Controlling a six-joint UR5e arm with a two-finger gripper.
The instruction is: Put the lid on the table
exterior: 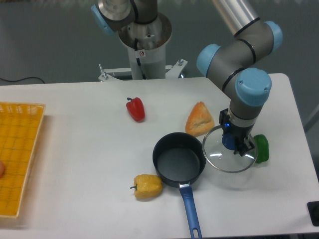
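The round glass lid (219, 158) with a thin metal rim hangs just above the white table (79, 149), right of the dark pot (178, 166). My gripper (232, 142) points down from above and is shut on the lid's blue centre knob. The lid's rim nearly touches the pot's right edge and overlaps the green pepper (261, 148) on its right. A faint shadow lies on the table under the lid.
An orange bread piece (199, 118) lies just behind the lid. A red pepper (135, 109) sits further back left, a yellow pepper (147, 186) in front of the pot. The pot's blue handle (190, 210) points toward the front edge. A yellow mesh tray (17, 154) is at far left.
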